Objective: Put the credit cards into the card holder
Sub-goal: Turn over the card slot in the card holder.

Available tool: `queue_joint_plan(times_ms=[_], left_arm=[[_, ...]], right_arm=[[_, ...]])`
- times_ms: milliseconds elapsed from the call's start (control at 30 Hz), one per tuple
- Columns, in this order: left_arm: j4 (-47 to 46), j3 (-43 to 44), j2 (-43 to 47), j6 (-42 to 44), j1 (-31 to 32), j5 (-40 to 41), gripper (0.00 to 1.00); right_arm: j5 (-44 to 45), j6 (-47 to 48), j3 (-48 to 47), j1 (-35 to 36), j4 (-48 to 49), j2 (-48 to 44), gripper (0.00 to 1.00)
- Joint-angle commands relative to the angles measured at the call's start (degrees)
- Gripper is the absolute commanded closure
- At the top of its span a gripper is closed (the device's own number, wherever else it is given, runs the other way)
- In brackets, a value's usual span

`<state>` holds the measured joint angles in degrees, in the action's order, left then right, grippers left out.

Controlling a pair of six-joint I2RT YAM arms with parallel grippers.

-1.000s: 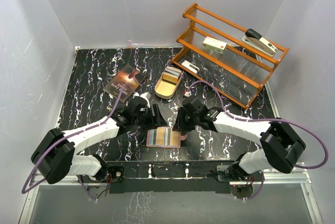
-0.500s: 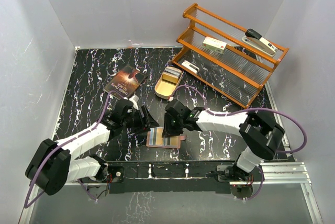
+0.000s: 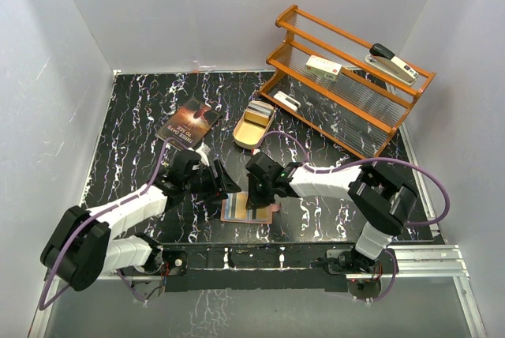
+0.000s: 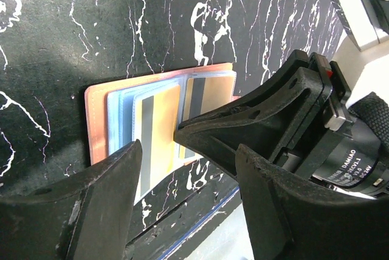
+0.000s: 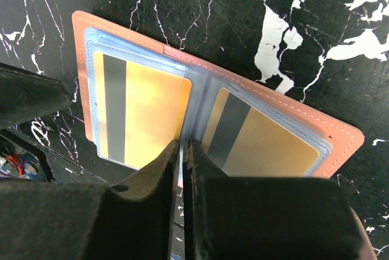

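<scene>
On the table (image 3: 134,117), the right tool (image 5: 181,150), pinched narrow, is at the edge of a thin credit card (image 5: 177,236) in the open card holder (image 5: 340,138). The left tool (image 4: 188,169) is hovering wide beside it. The next move likely calls for sliding the card into a sleeve.

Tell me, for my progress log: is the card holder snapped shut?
No, the card holder lies open, with gold cards showing in both halves.

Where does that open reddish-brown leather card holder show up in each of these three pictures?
Top external: the card holder lies just below the middle of the picture.
Left wrist: card holder left of centre, its right half hidden.
Right wrist: card holder fills the middle, lying diagonally.
Shared landmark: the gold-orange plastic cards with dark stripes inside it.
</scene>
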<state>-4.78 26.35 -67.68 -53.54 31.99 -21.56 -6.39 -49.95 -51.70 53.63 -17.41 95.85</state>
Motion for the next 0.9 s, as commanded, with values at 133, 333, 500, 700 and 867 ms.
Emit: queue_joint_plan(times_ms=[133, 333, 500, 700, 867], left_arm=[[-2.5, -0.5, -2.7, 0.0, -0.3, -2.7, 0.38], [-3.7, -0.6, -3.6, -0.4, -0.3, -3.3, 0.39], [-3.2, -0.4, -4.1, -0.2, -0.3, -3.4, 0.39], [3.2, 1.5, -1.2, 1.6, -0.3, 0.9, 0.38], [0.6, 1.0, -1.7, 0.8, -0.3, -0.7, 0.37]], right_arm=[[1.8, 0.8, 0.7, 0.2, 1.5, 1.4, 0.95], [1.7, 0.8, 1.1, 0.2, 1.9, 1.0, 0.95], [1.6, 0.8, 1.3, 0.1, 2.1, 1.0, 0.95], [1.8, 2.8, 1.8, 0.2, 2.1, 1.2, 0.95], [1.9, 3.3, 1.7, 0.2, 1.9, 1.2, 0.95]])
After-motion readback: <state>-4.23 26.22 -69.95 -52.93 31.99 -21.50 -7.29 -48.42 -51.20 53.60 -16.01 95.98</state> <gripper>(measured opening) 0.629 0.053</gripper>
